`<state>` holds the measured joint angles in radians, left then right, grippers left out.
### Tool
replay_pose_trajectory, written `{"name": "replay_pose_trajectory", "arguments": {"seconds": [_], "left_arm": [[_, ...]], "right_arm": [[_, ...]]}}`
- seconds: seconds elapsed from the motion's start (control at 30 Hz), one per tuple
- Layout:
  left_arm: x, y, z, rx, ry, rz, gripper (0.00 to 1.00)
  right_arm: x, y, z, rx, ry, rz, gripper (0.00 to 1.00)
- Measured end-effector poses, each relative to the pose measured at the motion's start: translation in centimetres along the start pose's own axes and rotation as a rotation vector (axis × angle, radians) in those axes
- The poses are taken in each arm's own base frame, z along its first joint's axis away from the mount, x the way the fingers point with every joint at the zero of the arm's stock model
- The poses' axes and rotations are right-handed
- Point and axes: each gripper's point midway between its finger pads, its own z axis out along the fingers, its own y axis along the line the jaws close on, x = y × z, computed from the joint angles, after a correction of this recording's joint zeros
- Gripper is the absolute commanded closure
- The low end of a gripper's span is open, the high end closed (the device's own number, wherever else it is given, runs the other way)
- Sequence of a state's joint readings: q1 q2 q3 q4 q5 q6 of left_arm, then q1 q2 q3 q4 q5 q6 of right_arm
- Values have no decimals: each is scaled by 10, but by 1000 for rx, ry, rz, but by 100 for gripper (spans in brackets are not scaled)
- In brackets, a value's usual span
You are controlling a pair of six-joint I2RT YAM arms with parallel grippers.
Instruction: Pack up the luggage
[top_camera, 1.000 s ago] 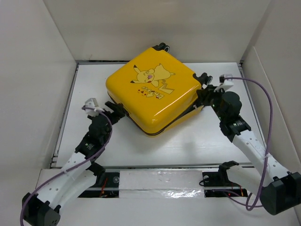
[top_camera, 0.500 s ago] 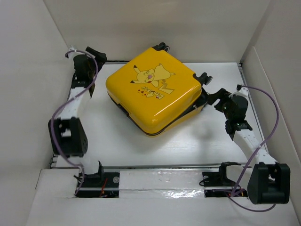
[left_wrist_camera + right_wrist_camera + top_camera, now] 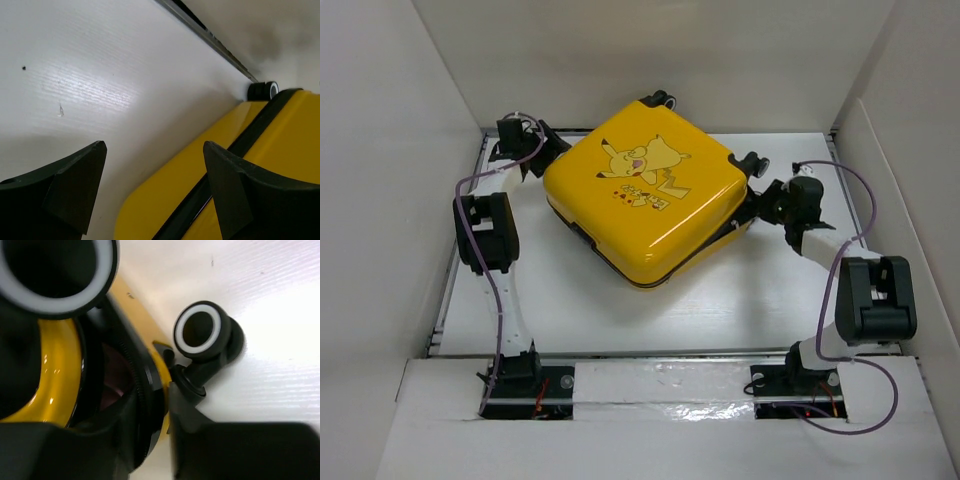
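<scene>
Presently in hand: the closing step, by my judgement. The small yellow hard-shell suitcase (image 3: 640, 195) with its cartoon print lies lid-down, but a dark gap shows between the two shells at its 3 o'clock corner, so the closing seems not finished.
Suitcase place: middle of the white table (image 3: 620, 320), turned like a diamond, its wheeled side facing about 1 o'clock.
Left pincer (image 3: 155, 150): at 10 o'clock of the suitcase, fingers spread wide and holding nothing. The yellow shell and the black zipper band (image 3: 250, 140) are just ahead of it.
Right pincer (image 3: 757, 205): at the 3 o'clock corner, just beside a black wheel (image 3: 197, 330) with a white ring. Its fingers sit against the seam, but the view is dark and blurred, so I cannot tell if they pinch the band or are only pressed together.
Next move: probably to find the zipper pull and draw it along the band. This calls for the other arm to steady the shell so the suitcase does not turn.
Edges: the rounded shell is glossy and may slip, and the wheel stands in the way of the right fingers.
Open room: tight at 9 to 12 o'clock, where the white walls (image 3: 380, 200) and a metal rail (image 3: 210, 37) are near. Wide free table lies from 5 to 7 o'clock.
</scene>
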<state>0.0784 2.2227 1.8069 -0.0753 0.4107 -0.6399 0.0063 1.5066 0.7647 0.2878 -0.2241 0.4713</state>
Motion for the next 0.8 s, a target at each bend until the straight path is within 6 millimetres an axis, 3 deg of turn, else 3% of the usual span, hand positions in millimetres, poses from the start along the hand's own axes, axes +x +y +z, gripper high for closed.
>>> {"name": "replay_pose_trajectory", "arguments": {"seconds": [0.07,0.17,0.27,0.4,0.5,0.53,0.63,0.8], "left_arm": [[10,0,-3,46,-1,-5,25],[37,21,-18,39,-25,-88,25],[55,49,-47,-4,-102,-178,26],[76,63,-91,-23,-213,-254,23],[80,57,-113,-2,-261,-273,19],[77,51,-117,13,-270,-271,18],[59,23,-126,81,-305,-252,11],[19,-29,-149,150,-355,-191,10]], "right_arm": [[-5,1,12,14,17,-12,87],[-17,9,36,25,32,-92,91],[-25,15,58,16,55,-174,92],[-33,27,81,-10,61,-278,87],[-34,33,87,-26,63,-308,61],[-31,38,87,-42,70,-307,45],[-23,47,86,-70,93,-296,22],[-17,44,67,-53,106,-229,2]]}}
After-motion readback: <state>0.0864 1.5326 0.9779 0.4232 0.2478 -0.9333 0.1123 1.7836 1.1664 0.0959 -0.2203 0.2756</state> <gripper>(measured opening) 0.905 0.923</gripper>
